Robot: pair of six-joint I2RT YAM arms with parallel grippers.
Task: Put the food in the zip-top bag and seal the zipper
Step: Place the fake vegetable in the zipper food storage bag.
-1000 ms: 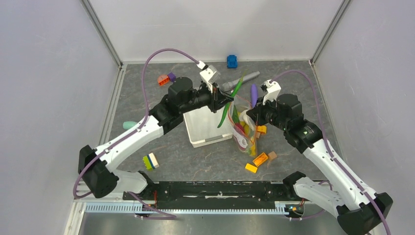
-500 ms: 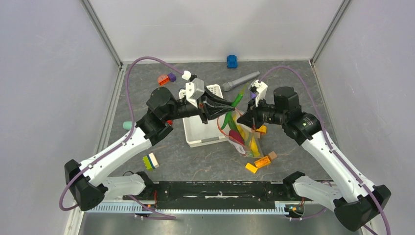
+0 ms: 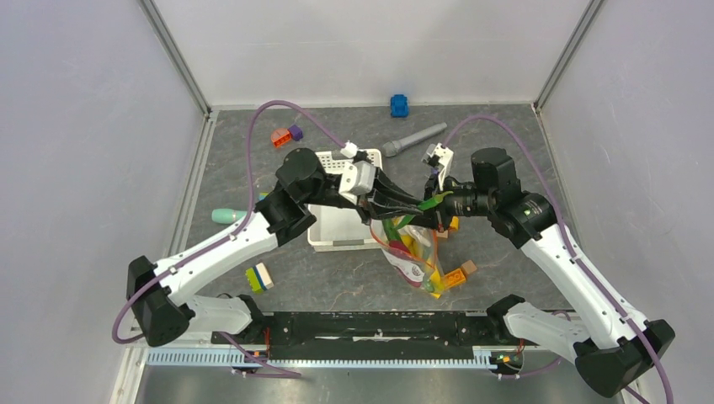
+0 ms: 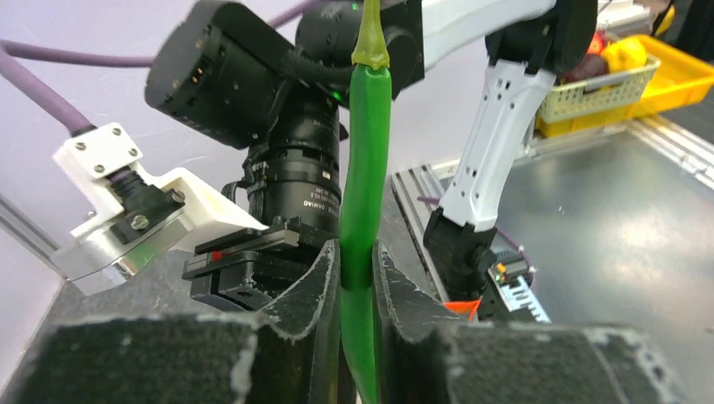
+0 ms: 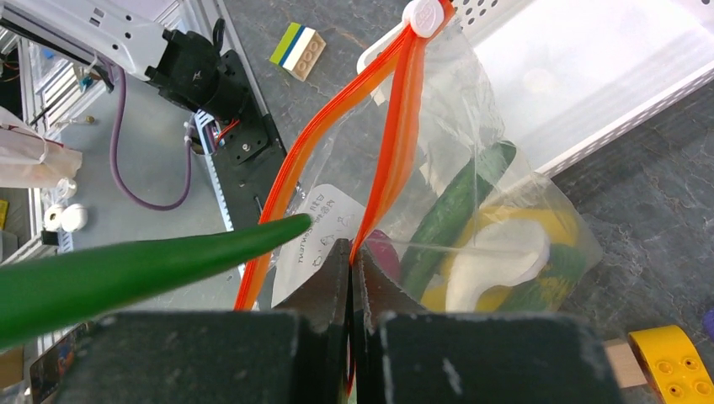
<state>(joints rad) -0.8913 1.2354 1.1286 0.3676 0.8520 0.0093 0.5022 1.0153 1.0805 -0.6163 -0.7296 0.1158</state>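
My left gripper is shut on a slim green bean, which sticks out past the fingertips. In the top view this left gripper holds the bean steeply tilted, its tip down over the mouth of the zip-top bag. My right gripper is shut on one side of the orange-red zipper, holding the bag's mouth apart. The bean's tip points between the two strips. Inside the bag lie a dark-green cucumber, a whitish piece, yellow pieces and a purple-red piece.
A white basket stands just left of the bag, under my left arm. Orange and yellow blocks lie right of the bag. Farther off are a striped block, a teal piece, a grey cylinder and a blue toy.
My left gripper has swung up and to the right with the bean, turning it at the bag's mouth. The bag has shifted slightly nearer and leftward.
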